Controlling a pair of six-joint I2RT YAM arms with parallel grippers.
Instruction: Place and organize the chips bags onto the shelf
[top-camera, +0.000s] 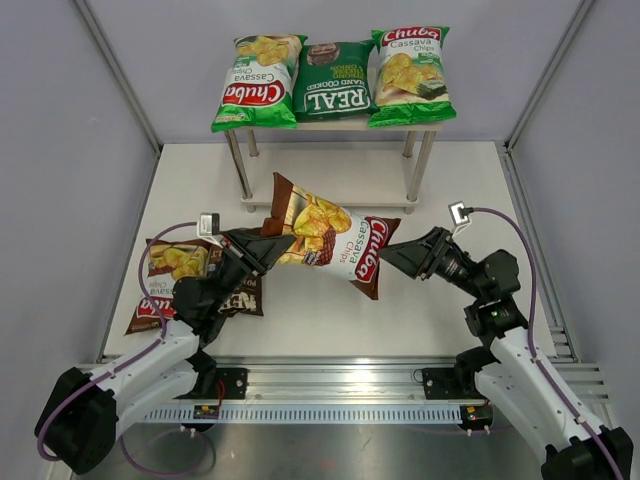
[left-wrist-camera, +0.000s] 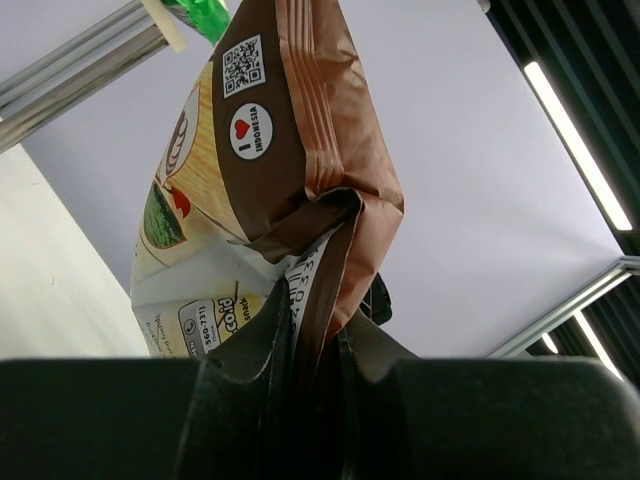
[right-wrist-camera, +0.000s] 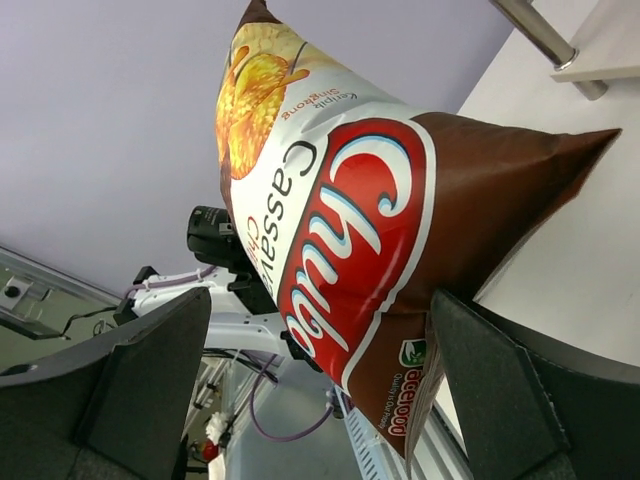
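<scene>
The left gripper (top-camera: 262, 248) has its jaws clamped on the crimped end seam of a brown Chuba bag (top-camera: 335, 240), which hangs in the air above the bench (top-camera: 450, 190), in front of the shelf (top-camera: 330, 126) and tilted down toward the right. The right gripper (top-camera: 395, 258) sits at the bag's other end with its jaws spread wide, the logo end of the bag between them (not pinched, going by the right wrist view). On the shelf's top board three bags lie side by side: a light-green Chuba bag (top-camera: 255, 80), the dark-green REAL bag (top-camera: 333, 80) and another light-green Chuba (top-camera: 408, 75). At the bench's left lie a second brown Chuba bag (top-camera: 172, 268) and a dark-brown bag (top-camera: 238, 298), partly under the left arm.
</scene>
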